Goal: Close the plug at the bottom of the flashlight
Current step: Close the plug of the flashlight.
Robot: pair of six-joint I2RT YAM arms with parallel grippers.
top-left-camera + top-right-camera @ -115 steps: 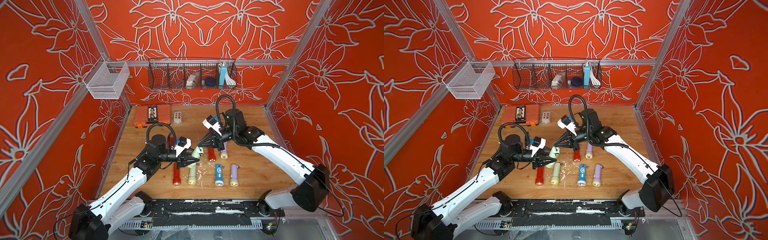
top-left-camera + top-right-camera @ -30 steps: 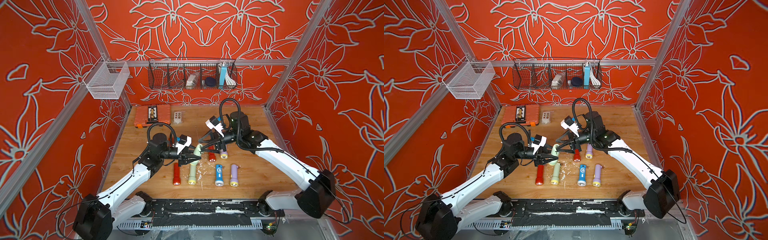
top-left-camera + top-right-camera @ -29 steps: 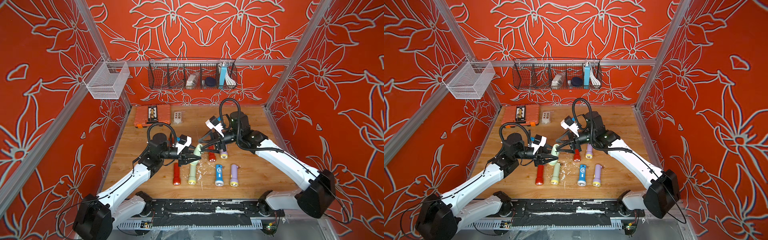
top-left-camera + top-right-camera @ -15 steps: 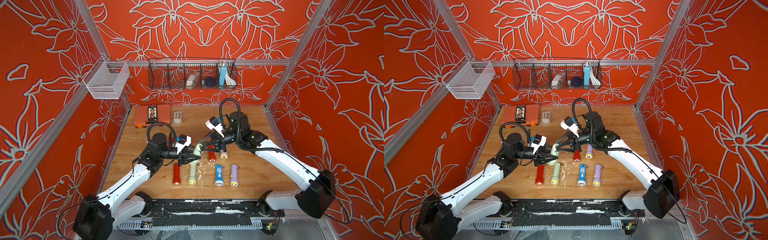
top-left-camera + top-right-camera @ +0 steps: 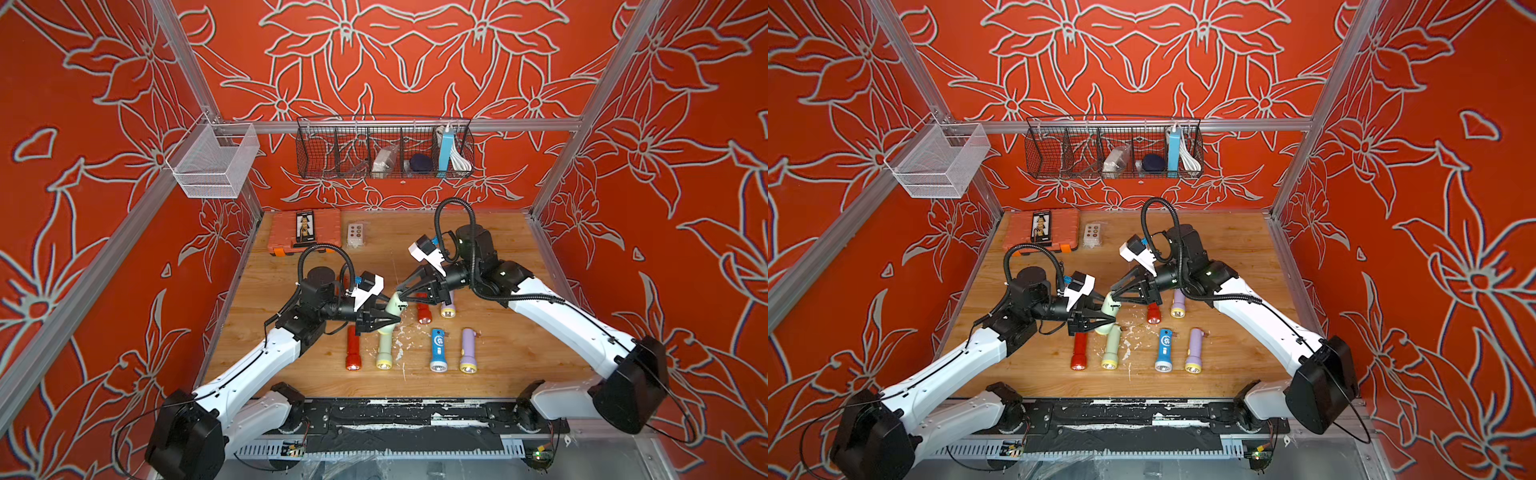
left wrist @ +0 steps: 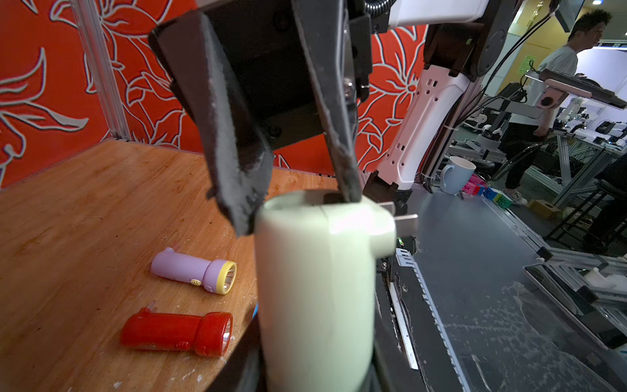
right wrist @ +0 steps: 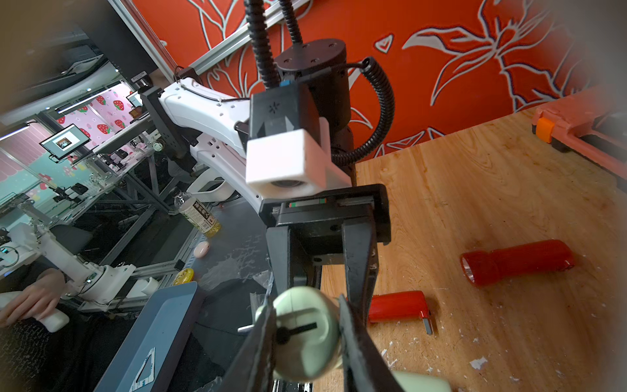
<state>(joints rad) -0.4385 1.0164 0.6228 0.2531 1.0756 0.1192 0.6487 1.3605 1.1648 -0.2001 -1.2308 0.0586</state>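
Observation:
A pale green flashlight (image 5: 392, 304) (image 5: 1110, 306) hangs tilted above the middle of the table in both top views. My left gripper (image 5: 390, 321) (image 6: 315, 373) is shut on its body (image 6: 315, 288). My right gripper (image 5: 401, 292) (image 7: 307, 339) comes from the other side, and its fingers (image 7: 353, 339) press both sides of the flashlight's bottom end (image 7: 305, 353). The plug's metal prongs (image 6: 405, 220) (image 7: 246, 328) stick out sideways from that end, just past one right finger (image 6: 341, 159).
Several flashlights lie on the wooden table below: red (image 5: 352, 345), green (image 5: 384, 350), blue (image 5: 438, 343), purple (image 5: 468, 345), and farther back red (image 5: 424, 312) and purple (image 5: 448, 308). An orange case (image 5: 305, 230) and a white remote (image 5: 357, 235) sit at the back. A wire basket (image 5: 384, 149) hangs on the wall.
The right gripper's fingers have narrowed onto the flashlight's bottom end. The left gripper keeps its hold, and both arms have barely moved.

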